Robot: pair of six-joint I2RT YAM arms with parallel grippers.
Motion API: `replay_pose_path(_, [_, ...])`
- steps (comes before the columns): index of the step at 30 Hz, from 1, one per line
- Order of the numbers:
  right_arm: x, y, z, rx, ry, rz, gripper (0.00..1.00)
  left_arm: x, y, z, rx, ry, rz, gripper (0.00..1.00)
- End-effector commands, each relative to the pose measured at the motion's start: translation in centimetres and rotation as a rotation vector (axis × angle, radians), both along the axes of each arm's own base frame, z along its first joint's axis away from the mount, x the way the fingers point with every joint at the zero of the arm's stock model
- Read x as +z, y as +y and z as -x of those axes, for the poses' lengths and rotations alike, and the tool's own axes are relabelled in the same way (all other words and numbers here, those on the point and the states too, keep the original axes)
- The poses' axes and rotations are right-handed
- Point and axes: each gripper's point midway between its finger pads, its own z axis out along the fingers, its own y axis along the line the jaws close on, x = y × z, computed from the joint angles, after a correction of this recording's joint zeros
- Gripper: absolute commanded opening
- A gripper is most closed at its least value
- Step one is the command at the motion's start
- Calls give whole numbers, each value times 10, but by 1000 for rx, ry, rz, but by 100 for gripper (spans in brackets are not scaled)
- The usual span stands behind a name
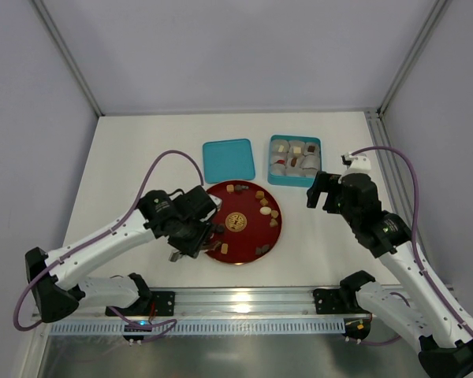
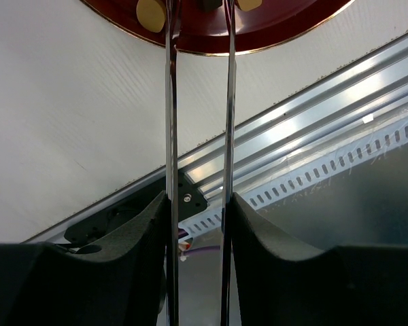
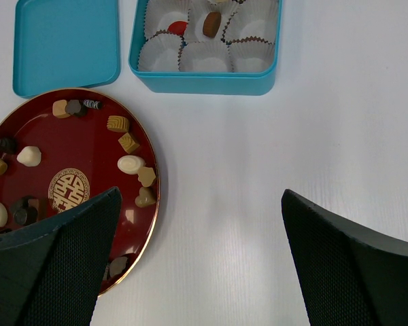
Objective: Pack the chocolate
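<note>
Several chocolate pieces, tan (image 3: 117,123), cream (image 3: 130,164) and dark, lie on the red plate (image 1: 244,248). The teal box (image 1: 294,184) behind it holds crinkled paper cups; some hold pieces, such as a brown one (image 3: 211,24) and a red one (image 3: 179,28). My left gripper (image 1: 197,236) is shut on metal tweezers (image 2: 171,122). Their tips reach over the plate's near-left rim (image 2: 272,34) beside a tan piece (image 2: 151,12); the tips are cut off at the frame edge. My right gripper (image 1: 322,193) is open and empty above the table, right of the plate and near the box.
The teal lid (image 1: 229,160) lies flat left of the box, behind the plate. An aluminium rail (image 1: 244,303) runs along the table's near edge, close under the left gripper (image 2: 198,204). Frame posts stand at the back corners.
</note>
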Motion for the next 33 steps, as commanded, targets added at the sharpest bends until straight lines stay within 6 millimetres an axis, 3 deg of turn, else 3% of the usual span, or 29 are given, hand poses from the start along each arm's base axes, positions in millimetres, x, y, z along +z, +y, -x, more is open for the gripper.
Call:
replay_pose_path(1, [9, -1, -4, -16, -40, -20, 100, 1, -1, 1, -21, 6, -7, 39])
replay_pose_path(8, [10, -1, -4, -14, -42, -16, 100, -4, -3, -1, -26, 6, -29, 36])
replay_pose_path(15, [11, -1, -5, -17, -45, -16, 100, -3, -3, -4, -26, -9, -40, 14])
replay_pose_path(22, [12, -1, -5, -15, -47, -16, 100, 11, -4, -10, -37, -38, -43, 3])
replay_pose_path(33, [12, -2, -4, -22, -47, -12, 100, 37, -10, -14, -63, -62, -8, 0])
